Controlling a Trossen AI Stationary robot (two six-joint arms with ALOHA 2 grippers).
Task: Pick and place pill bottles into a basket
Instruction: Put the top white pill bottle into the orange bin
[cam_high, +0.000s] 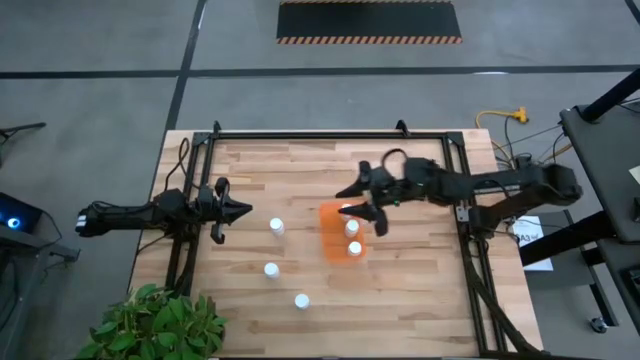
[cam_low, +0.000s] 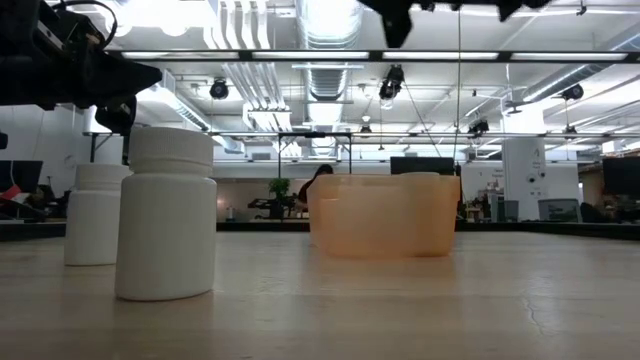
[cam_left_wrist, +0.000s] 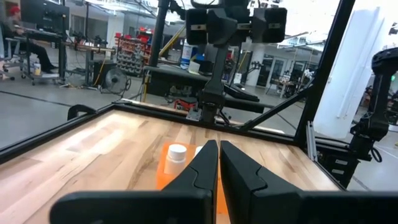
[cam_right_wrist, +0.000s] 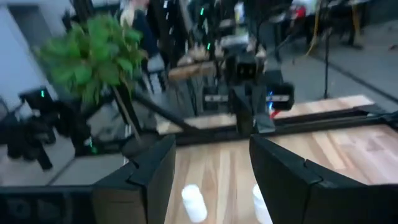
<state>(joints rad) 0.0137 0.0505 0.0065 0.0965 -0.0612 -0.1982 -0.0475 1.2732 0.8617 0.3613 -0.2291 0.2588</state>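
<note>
The orange basket (cam_high: 338, 240) stands on the wooden table, right of its middle, with three white pill bottles (cam_high: 352, 228) (cam_high: 355, 248) upright inside it. Three more pill bottles (cam_high: 277, 227) (cam_high: 271, 269) (cam_high: 301, 300) stand on their bases on the table to its left; two of them loom near in the low view (cam_low: 165, 215) (cam_low: 95, 215). My right gripper (cam_high: 362, 207) hovers over the basket's far end, open, with nothing between its fingers (cam_right_wrist: 211, 168). My left gripper (cam_high: 238, 210) waits shut at the table's left (cam_left_wrist: 217, 163).
A black metal frame (cam_high: 330, 135) runs around the table's edges. A green potted plant (cam_high: 150, 325) stands at the near left corner. Bare wood lies between the loose bottles and the basket, and right of the basket.
</note>
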